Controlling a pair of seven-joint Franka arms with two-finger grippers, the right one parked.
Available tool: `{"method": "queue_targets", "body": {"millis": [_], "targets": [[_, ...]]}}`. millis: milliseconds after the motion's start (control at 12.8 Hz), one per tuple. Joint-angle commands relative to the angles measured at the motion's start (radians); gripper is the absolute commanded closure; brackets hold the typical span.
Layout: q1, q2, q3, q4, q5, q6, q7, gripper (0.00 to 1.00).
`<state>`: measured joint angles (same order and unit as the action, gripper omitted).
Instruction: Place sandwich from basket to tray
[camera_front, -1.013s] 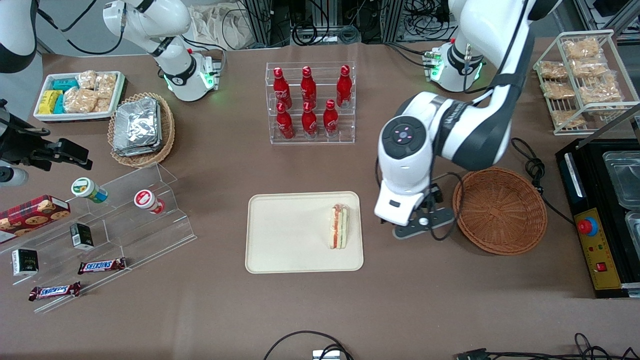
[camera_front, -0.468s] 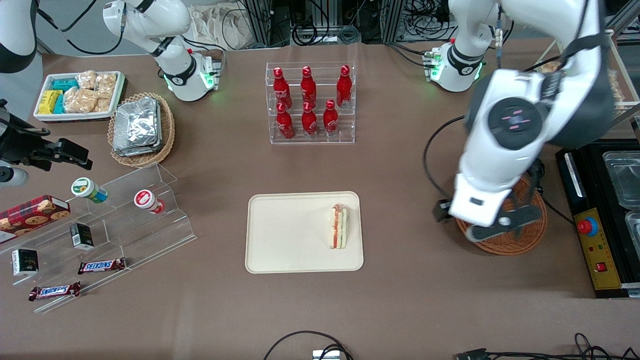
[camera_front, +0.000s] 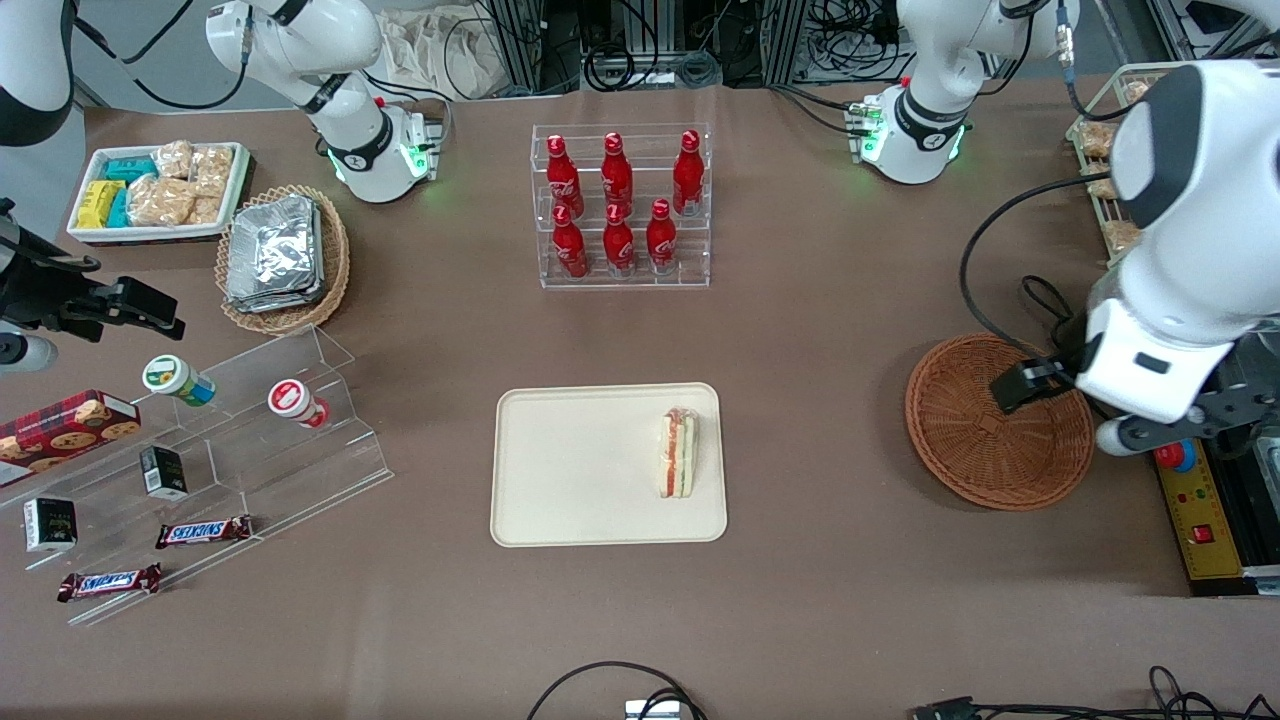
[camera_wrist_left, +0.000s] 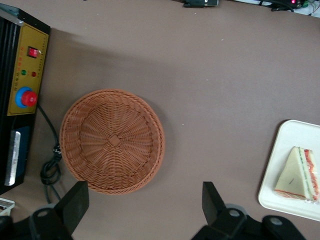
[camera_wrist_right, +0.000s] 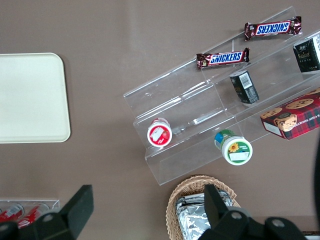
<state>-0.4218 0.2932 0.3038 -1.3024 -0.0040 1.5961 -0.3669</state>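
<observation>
On the cream tray (camera_front: 560, 500), near the edge facing the basket: wrapped sandwich (camera_front: 678, 453), standing upright. Wicker basket (camera_front: 975, 450) holds nothing. Left gripper (camera_wrist_left: 145, 207) hangs above the table beside the basket, fingers spread, carrying nothing. Transfer looks complete; only parking the arm remains.

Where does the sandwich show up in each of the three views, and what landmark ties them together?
Front view: the sandwich stands on the tray, at its edge nearest the basket.
Left wrist view: sandwich on the tray's corner; the open gripper hangs above the table beside the basket.
Right wrist view: not in it.
Shared landmark: the tray.
</observation>
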Motion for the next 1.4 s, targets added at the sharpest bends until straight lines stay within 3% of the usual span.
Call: {"method": "queue_targets", "body": {"millis": [0,156,234,545,779,1325], "targets": [[-0.006,-0.028,0.006,-0.018,-0.016,-0.018,0.031,0.0],[-0.005,-0.039,0.006,-0.021,-0.016,-0.018,0.032,0.0],[0.064,-0.04,-0.011,-0.021,-0.017,-0.018,0.037,0.0],[0.193,-0.078,-0.132,-0.026,-0.024,-0.034,0.081,0.0],[0.348,-0.127,-0.265,-0.049,-0.021,-0.067,0.153,0.0],[0.526,-0.236,-0.445,-0.083,-0.017,-0.128,0.192,0.0]]}}
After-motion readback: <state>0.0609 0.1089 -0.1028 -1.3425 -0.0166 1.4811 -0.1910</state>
